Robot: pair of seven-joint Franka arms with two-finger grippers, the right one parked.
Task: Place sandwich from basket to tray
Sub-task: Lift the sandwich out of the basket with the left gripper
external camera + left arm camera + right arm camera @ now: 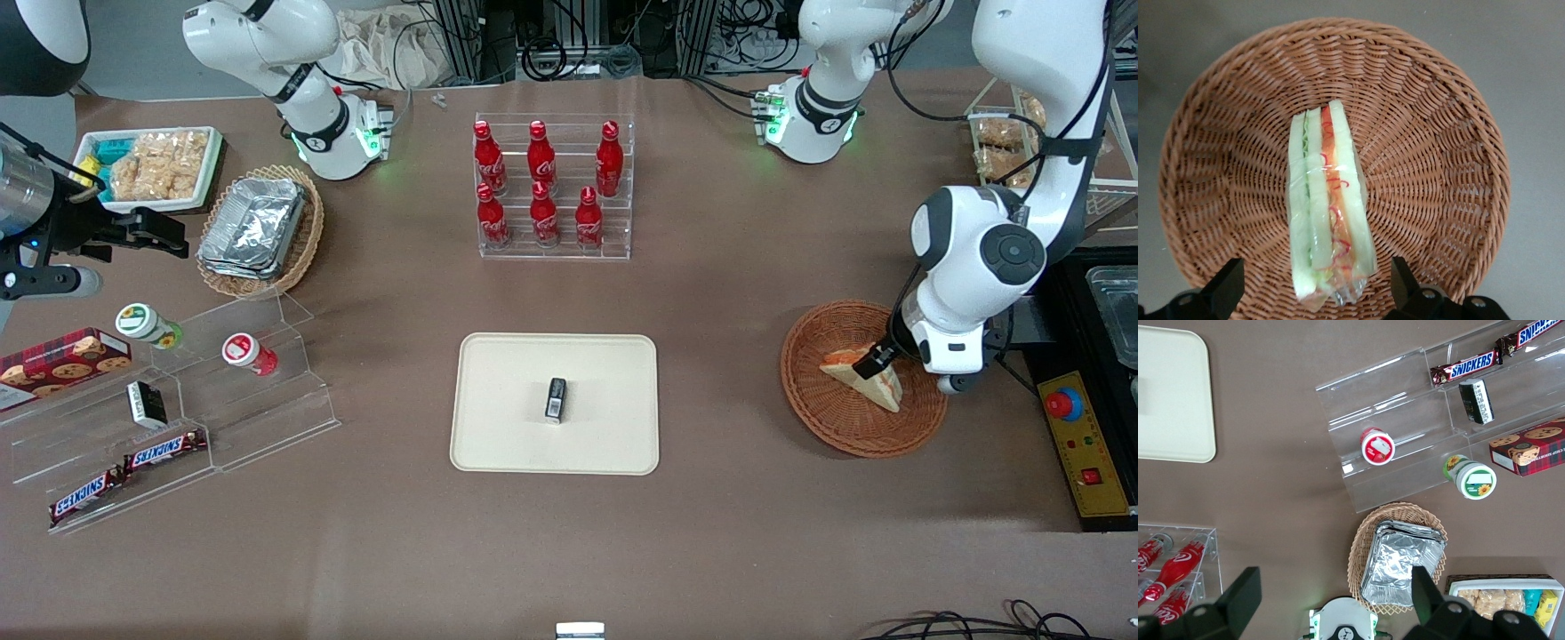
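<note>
The sandwich (869,380), a wrapped wedge of pale bread with orange-red and green filling, lies in the round reddish-brown wicker basket (813,404) toward the working arm's end of the table. My left gripper (877,358) hangs low over the basket and is open. In the left wrist view its two black fingers (1406,287) stand apart on either side of one end of the sandwich (1328,200), not touching it, with the basket's weave (1438,167) all round. The cream-beige tray (507,391) lies at the table's middle.
A small black object (556,399) lies on the tray. A clear rack of red bottles (551,187) stands farther from the camera. A tan basket of foil containers (258,227) and a clear stepped shelf with snacks (178,418) lie toward the parked arm's end. A yellow button box (1080,444) sits beside the basket.
</note>
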